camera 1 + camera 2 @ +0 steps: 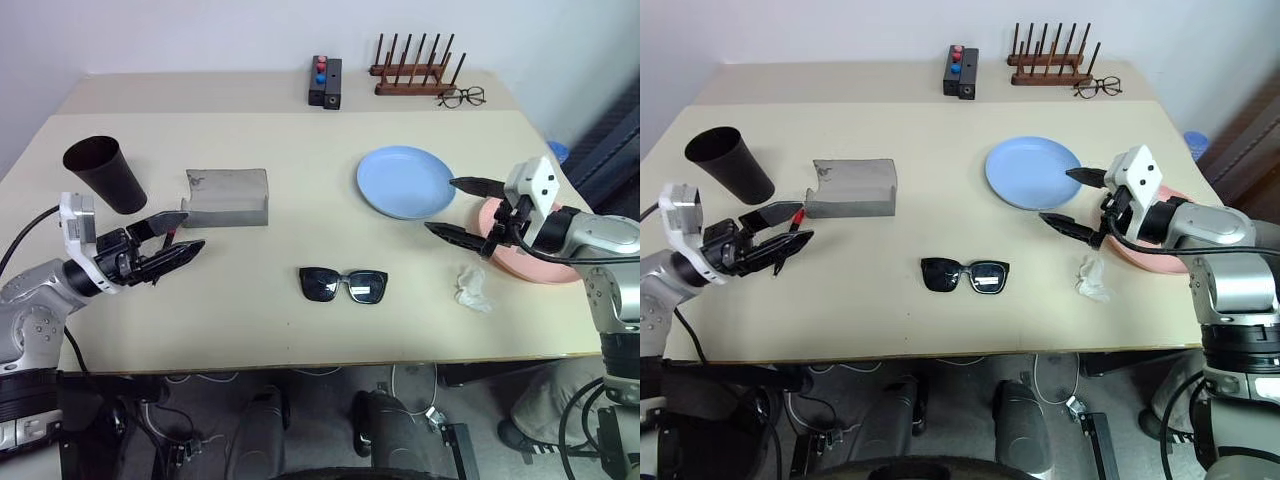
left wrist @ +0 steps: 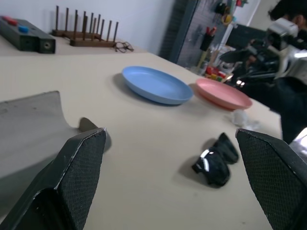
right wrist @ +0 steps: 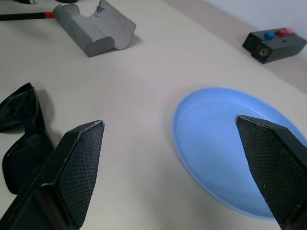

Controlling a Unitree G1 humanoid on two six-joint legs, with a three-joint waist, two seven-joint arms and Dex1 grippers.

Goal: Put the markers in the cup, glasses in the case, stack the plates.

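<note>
The beige table [image 1: 300, 330] is carrying all the things. The dark brown cup [image 1: 105, 173] is standing upright near the left edge, and the grey case [image 1: 228, 197] is lying just beside it, toward the middle. The marker [image 1: 793, 221], with a black barrel and a red end, is lying between the cup and the case, and the left gripper partly covers it in the eye views. The left gripper [image 1: 172, 237] is hovering over this place with its jaws standing wide apart and holding nothing.

The black sunglasses [image 1: 343, 284] are lying folded near the front middle of the table, well apart from the case. The light blue plate [image 1: 403, 181] is sitting to the right of the middle, and the salmon pink plate [image 1: 528, 258] is lying beside it at the right edge; they are not stacked. The right gripper [image 1: 455, 207] is hanging over the near rim of the blue plate, its jaws also wide apart and empty.

A crumpled white tissue [image 1: 472, 287] is lying near the pink plate. At the far edge, a black box with red and blue buttons [image 1: 325, 81], a wooden rack [image 1: 412, 70] and thin-rimmed spectacles [image 1: 461, 97] are resting.
</note>
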